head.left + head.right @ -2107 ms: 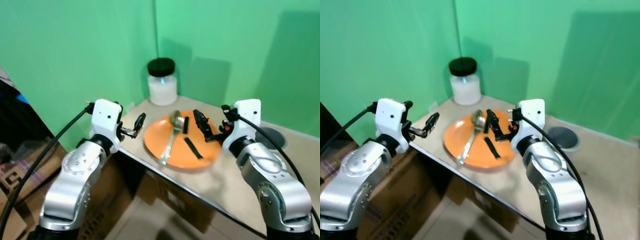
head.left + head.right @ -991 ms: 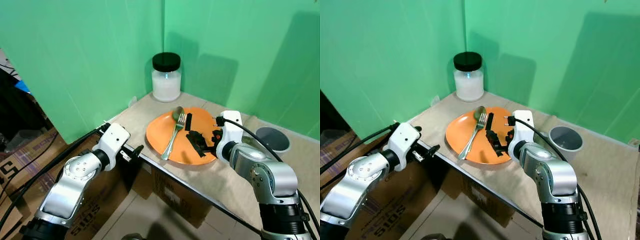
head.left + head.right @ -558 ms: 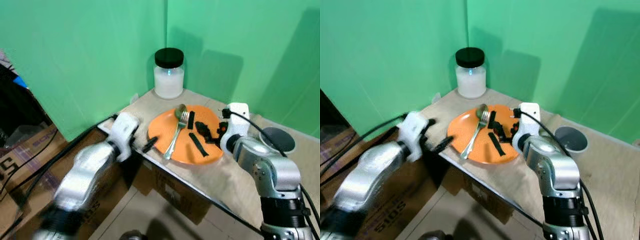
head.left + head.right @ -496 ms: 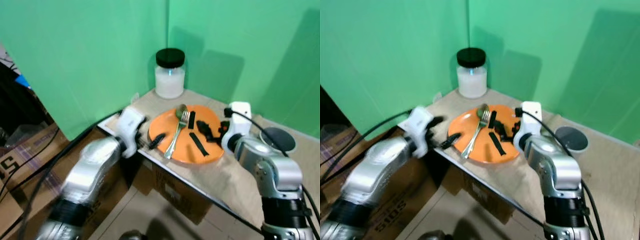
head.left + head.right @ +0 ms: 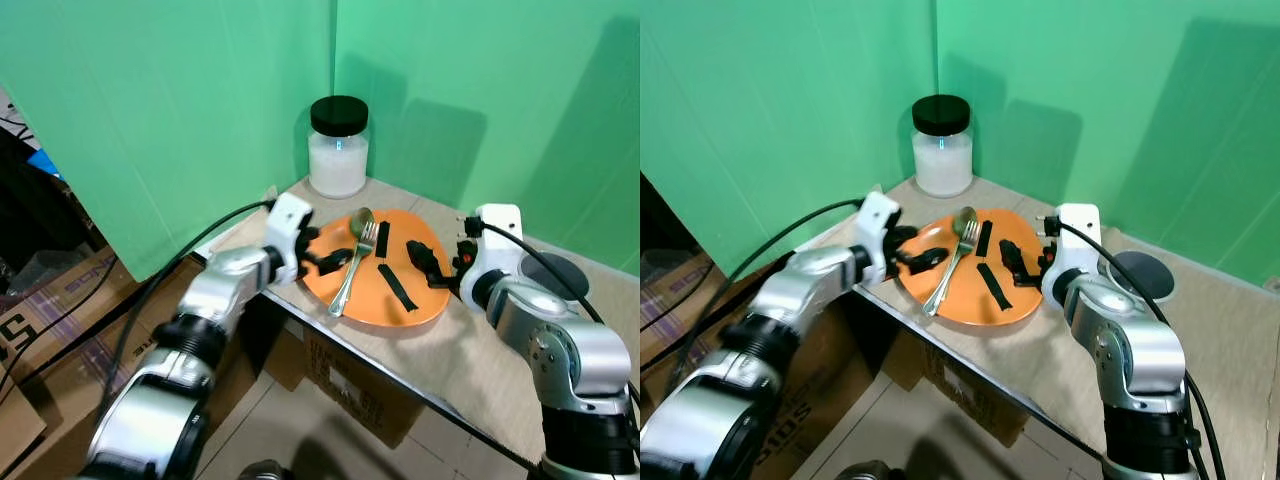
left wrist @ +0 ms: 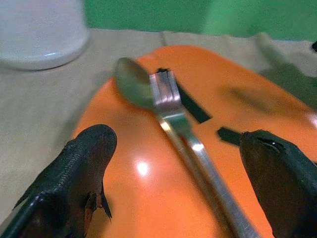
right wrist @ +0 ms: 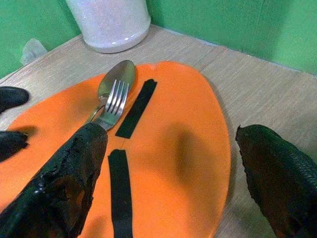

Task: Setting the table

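1. Orange plate [image 5: 400,300] sits near the back corner of a beige table [image 5: 470,360], against green walls.
2. Fork [image 5: 352,270] and spoon [image 5: 359,222] lie together on the plate's left half, the fork's tines partly over the spoon bowl.
3. Two black strips [image 5: 398,288] are stuck on the plate.
4. Left tool [image 6: 178,163] reaches over the plate's left rim, fingers spread open on either side of the fork handle, gripping nothing.
5. Right tool [image 7: 173,173] hovers at the plate's right side, fingers spread wide, holding nothing.
6. White jar [image 5: 338,150] with a black lid stands behind the plate in the corner.
7. Grey cup [image 5: 1143,273] stands to the right of the plate, beyond the right arm.
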Controlling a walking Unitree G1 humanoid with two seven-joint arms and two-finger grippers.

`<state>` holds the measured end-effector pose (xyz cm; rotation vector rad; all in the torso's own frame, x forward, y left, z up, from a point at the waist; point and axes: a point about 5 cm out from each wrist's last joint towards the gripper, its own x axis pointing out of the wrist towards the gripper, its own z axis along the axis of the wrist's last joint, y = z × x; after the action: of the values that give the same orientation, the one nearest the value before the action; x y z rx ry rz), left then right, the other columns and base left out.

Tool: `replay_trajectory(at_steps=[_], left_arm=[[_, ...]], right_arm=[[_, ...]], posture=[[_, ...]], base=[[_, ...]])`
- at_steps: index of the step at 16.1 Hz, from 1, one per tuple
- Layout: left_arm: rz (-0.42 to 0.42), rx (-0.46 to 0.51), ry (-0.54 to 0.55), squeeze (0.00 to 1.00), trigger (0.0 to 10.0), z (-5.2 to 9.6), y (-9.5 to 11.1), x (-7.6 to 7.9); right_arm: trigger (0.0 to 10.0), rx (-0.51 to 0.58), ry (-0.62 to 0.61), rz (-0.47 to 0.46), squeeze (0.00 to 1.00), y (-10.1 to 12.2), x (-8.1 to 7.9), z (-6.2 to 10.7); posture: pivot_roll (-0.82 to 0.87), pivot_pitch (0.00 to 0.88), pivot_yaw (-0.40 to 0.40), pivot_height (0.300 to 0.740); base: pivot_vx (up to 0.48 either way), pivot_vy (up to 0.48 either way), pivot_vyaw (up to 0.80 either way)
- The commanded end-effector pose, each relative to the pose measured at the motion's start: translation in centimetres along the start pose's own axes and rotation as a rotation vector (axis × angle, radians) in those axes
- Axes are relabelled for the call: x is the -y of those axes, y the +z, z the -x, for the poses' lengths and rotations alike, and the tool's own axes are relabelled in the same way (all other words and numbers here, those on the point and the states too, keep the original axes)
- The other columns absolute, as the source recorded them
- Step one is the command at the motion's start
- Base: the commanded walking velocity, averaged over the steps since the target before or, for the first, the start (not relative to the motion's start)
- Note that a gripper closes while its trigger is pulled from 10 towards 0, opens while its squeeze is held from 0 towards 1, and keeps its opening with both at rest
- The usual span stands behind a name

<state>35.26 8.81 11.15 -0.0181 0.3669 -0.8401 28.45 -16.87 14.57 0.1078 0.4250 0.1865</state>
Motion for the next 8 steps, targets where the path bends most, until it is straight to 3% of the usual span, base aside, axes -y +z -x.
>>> replay_trajectory(at_steps=[1, 3, 5, 6, 8], left_arm=[[-0.026, -0.033, -0.039, 0.0, 10.0, -0.6, -0.1, 0.4], [-0.096, -0.105, -0.063, 0.0, 10.0, -1.3, -0.7, 0.9], [-0.151, -0.167, 0.012, 0.0, 10.0, -1.6, -1.0, 0.5], [-0.217, -0.207, 0.082, 0.0, 10.0, -1.7, -1.2, 0.0], [-0.212, -0.226, 0.094, 0.0, 10.0, -1.8, -1.3, -0.1]], right_arm=[[10.0, 0.018, 0.0, -0.001, 0.0, 0.4, 0.0, 0.6], [10.0, 0.019, -0.009, 0.0, 0.0, 0.4, 0.0, 1.0], [10.0, 0.013, -0.013, 0.004, 0.0, 0.2, 0.1, 1.3], [10.0, 0.002, -0.007, 0.013, 0.0, 0.1, 0.1, 1.5], [10.0, -0.024, 0.019, 0.031, 0.0, -0.2, -0.1, 1.9]], posture=[[-0.02, 0.0, 0.066, 0.74], [-0.04, 0.0, 0.085, 0.74], [-0.05, 0.0, 0.092, 0.74], [-0.05, 0.0, 0.099, 0.74], [-0.06, 0.0, 0.109, 0.74]], base=[[0.0, 0.0, 0.0], [0.0, 0.0, 0.0], [0.0, 0.0, 0.0], [0.0, 0.0, 0.0], [0.0, 0.0, 0.0]])
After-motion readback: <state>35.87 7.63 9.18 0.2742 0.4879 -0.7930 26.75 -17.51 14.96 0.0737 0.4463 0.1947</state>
